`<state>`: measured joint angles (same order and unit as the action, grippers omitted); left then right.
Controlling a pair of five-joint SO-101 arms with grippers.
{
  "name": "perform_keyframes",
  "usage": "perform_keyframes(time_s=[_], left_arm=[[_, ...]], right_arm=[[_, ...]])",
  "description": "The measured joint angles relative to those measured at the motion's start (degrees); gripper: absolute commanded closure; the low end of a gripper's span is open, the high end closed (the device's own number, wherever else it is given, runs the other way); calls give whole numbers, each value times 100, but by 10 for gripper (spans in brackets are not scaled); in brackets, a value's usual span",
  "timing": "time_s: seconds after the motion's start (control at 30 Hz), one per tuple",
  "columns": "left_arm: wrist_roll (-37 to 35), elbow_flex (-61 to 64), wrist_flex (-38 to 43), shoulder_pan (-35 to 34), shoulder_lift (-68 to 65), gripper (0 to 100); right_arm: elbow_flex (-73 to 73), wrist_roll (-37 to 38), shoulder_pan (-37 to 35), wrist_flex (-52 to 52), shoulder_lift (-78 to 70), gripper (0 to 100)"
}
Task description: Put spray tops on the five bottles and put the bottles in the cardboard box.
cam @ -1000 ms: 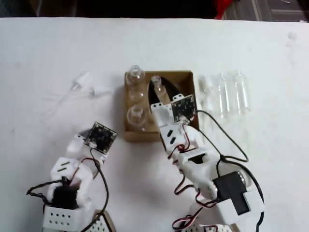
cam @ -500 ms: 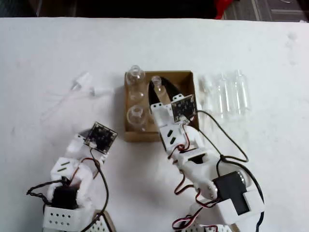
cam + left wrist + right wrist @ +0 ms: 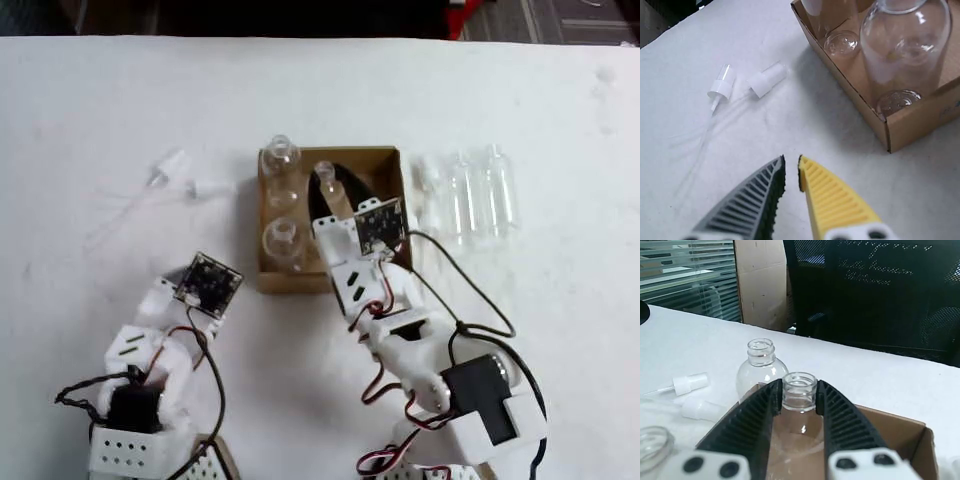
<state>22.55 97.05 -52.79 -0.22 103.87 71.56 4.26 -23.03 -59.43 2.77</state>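
Observation:
The cardboard box (image 3: 385, 160) sits mid-table with three clear open-necked bottles standing in it. My right gripper (image 3: 800, 386) is shut on the neck of one bottle (image 3: 800, 412) inside the box (image 3: 900, 427), also seen from above (image 3: 323, 174). A second bottle (image 3: 760, 365) stands just behind it, and a third (image 3: 282, 240) is near the box's front left. Two white spray tops (image 3: 722, 87) (image 3: 767, 80) lie on the table left of the box. My left gripper (image 3: 791, 162) hovers nearly shut and holding nothing over the bare table, short of the spray tops.
Two more clear bottles (image 3: 465, 200) lie side by side on the table just right of the box. The right arm (image 3: 400, 320) stretches over the box's front wall. The left arm (image 3: 150, 350) stays at the front left. White tabletop lies all around.

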Motion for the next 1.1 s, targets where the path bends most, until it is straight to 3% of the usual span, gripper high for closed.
perform_keyframes(time_s=[0.47, 0.7, 1.1], left_arm=[[0, 0, 0, 0, 0, 946], [0, 0, 0, 0, 0, 946], [0, 0, 0, 0, 0, 946]], right_arm=[[0, 0, 0, 0, 0, 971], [79, 0, 0, 0, 0, 794], [97, 0, 0, 0, 0, 783]])
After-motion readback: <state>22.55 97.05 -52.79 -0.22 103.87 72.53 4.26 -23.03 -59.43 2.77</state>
